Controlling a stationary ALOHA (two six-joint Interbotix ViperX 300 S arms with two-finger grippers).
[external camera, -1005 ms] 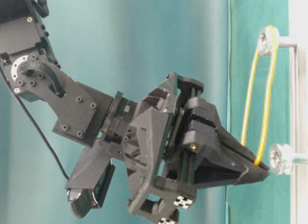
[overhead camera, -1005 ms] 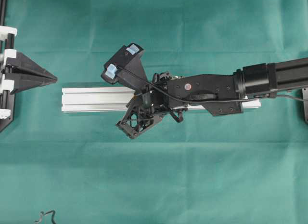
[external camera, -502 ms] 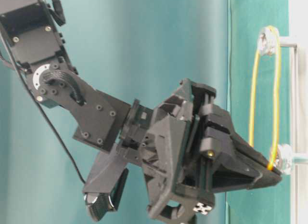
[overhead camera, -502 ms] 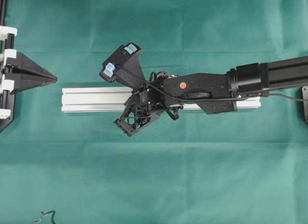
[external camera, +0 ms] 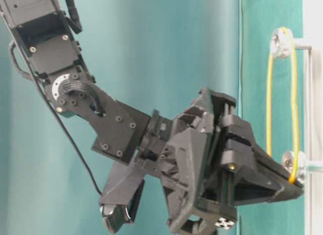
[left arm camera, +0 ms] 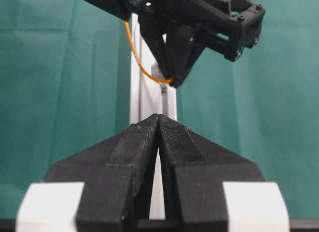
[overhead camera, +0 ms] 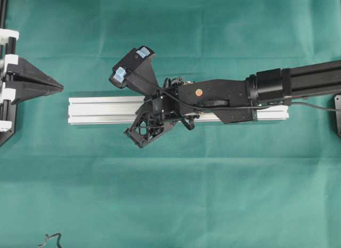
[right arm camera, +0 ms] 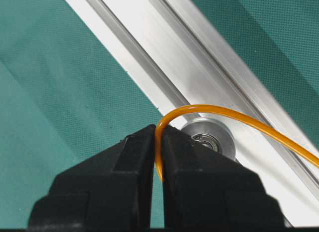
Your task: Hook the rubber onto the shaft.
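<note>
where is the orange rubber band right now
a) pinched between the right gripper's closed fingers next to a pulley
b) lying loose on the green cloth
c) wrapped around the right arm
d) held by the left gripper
a: the right gripper is shut on the rubber band, beside the pulley on the silver rail.

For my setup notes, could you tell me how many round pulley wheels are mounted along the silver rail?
2, in the table-level view: an upper pulley with the rubber band looped over it, and a lower pulley at the right gripper tips. The arm may hide others from overhead.
</note>
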